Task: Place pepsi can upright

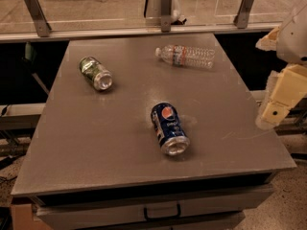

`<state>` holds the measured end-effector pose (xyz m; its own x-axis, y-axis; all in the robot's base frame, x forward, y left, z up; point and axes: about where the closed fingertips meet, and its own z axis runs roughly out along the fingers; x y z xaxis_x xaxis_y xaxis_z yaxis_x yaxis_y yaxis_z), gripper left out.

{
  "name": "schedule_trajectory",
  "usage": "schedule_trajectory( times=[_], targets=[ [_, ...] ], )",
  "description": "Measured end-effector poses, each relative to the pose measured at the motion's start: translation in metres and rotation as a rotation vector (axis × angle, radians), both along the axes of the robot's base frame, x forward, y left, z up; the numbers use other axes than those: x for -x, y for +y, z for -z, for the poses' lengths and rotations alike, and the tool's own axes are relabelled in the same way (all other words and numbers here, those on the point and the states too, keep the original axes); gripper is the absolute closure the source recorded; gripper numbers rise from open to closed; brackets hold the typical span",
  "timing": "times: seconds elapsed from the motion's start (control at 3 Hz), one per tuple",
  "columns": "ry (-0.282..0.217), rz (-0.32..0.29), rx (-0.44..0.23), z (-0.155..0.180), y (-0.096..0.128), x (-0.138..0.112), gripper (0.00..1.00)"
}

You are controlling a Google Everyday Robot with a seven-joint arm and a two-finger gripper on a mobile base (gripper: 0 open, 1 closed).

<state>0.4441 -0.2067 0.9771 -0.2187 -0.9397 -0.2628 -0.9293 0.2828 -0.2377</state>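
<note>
Grey table [96,143] carries pepsi can [170,128] on its side: likely light, thin-walled, slippery. Grasp mid-body. Gripper [278,104] hangs beyond table edge; it is fully open.

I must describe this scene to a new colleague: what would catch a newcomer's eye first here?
The dark blue aluminium pepsi can with its round red-white-blue logo lies on its side near the middle of the grey table. Behind it, a green can at the left and a clear plastic bottle at the back right also lie flat. The cream-coloured end effector hangs beside the table's right edge, touching nothing.
</note>
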Motion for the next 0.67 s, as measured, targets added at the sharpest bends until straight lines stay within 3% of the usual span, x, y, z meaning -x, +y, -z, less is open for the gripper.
schedule_trajectory(
  times=[0.33, 0.67],
  targets=[
    [0.016, 0.011, -0.058, 0.010, 0.038, 0.006, 0.00],
    [0.072, 0.050, -0.093, 0.031, 0.084, 0.018, 0.00]
  ],
)
